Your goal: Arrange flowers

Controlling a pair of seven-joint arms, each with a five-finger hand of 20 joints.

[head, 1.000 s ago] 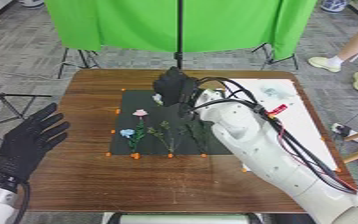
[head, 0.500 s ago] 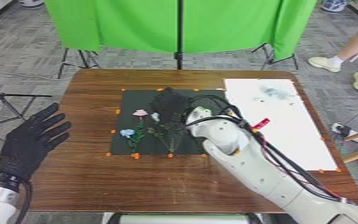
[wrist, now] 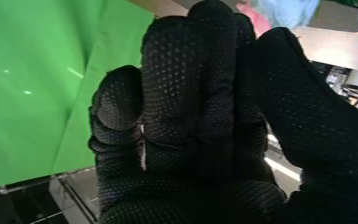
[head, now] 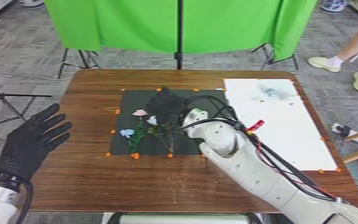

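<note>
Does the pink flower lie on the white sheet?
No, the pink flower lies on the black mat, to the left of the white sheet.

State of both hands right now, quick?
Left robot hand: open, fingers straight, holding nothing.
Right robot hand: beside the pale flower over the black mat; whether it grips the flower can't be told.

The head view is bright, with faint sheen on the tabletop (head: 158,187) toward 6 o'clock; the right wrist view shows glints on the cloth (wrist: 33,115).
</note>
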